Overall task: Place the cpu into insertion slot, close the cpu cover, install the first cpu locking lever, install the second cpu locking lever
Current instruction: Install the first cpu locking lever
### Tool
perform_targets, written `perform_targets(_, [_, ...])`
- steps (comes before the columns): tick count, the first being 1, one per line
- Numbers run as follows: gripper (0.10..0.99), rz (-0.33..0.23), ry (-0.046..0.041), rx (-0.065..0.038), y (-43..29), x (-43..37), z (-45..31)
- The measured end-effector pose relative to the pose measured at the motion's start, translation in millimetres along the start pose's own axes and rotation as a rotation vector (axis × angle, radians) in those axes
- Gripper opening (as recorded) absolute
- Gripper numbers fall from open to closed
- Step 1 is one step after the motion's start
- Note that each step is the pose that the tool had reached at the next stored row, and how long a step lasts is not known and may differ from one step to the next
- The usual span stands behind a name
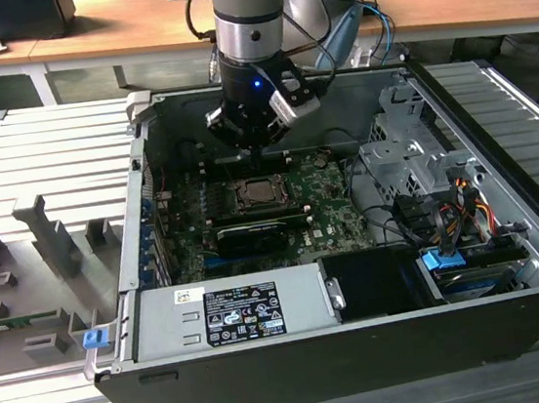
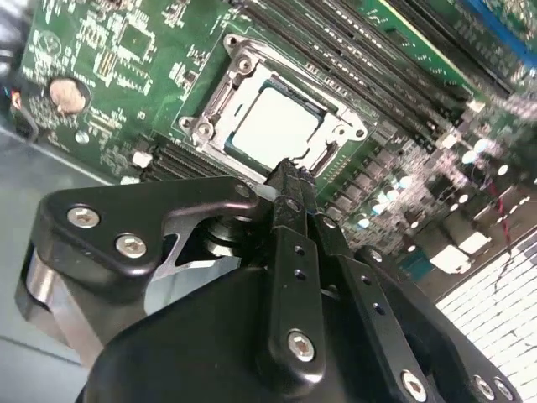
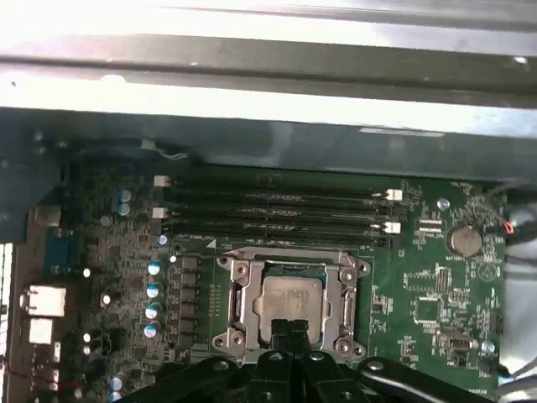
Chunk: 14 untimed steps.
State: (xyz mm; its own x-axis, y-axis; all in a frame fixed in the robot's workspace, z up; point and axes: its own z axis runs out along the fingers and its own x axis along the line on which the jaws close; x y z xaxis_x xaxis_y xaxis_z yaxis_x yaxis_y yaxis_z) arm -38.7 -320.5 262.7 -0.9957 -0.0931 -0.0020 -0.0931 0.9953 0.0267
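Note:
The cpu (image 3: 291, 306) lies flat in the insertion slot (image 1: 254, 194), its dull grey face showing in both wrist views (image 2: 276, 126). The silvery cpu cover (image 3: 236, 295) lies down flat around it, framing the chip (image 2: 220, 105). My gripper (image 1: 256, 148) hangs a little above the board, over the socket's far edge as the exterior view shows it. In both wrist views the black fingertips (image 2: 290, 174) are pressed together with nothing between them, and their tip (image 3: 289, 335) overlaps the socket's edge. I cannot make out how the locking levers stand.
All this sits inside an open computer case (image 1: 491, 86). Memory slots (image 3: 277, 210) run along one side of the socket, and a long black block (image 1: 254, 235) lies on the other. A power supply (image 1: 229, 310), drive cage (image 1: 412, 159) and cables (image 1: 453, 213) crowd the case. A grey fixture tray (image 1: 41, 259) lies outside.

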Motion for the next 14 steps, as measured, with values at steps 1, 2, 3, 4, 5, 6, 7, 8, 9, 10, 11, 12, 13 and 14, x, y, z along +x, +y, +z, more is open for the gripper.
perform_targets(1, [0.106,-0.045,0.0009,-0.002,0.2,2.2,0.1])
perform_targets(2, [0.106,-0.043,0.0006,-0.003,0.7,6.5,0.2])
perform_targets(3, [0.106,-0.035,0.0005,-0.003,0.8,7.3,0.2])
perform_targets(4, [0.106,-0.025,0.0003,-0.003,0.7,7.5,0.3])
perform_targets(5, [0.106,-0.014,0.0001,-0.003,0.7,7.6,0.4])
perform_targets(6, [0.106,-0.004,-0.0002,-0.003,0.7,7.7,0.5])
perform_targets(7, [0.106,0.011,-0.0006,-0.003,0.7,7.8,0.8])
perform_targets(8, [0.106,0.022,-0.0011,-0.003,0.7,7.9,1.1])
perform_targets(9, [0.106,0.036,-0.0015,-0.003,0.8,7.9,1.4])
perform_targets(10, [0.106,0.047,-0.0018,-0.003,0.8,8.0,1.7])
perform_targets(11, [0.106,0.069,-0.0023,-0.003,0.7,8.0,2.0])
perform_targets(12, [0.106,0.082,-0.0027,-0.003,0.9,9.2,2.2])
perform_targets(13, [0.106,0.082,-0.0029,-0.003,1.1,11.3,2.3])
perform_targets(14, [0.106,0.082,-0.0027,-0.003,1.4,14.9,2.2])
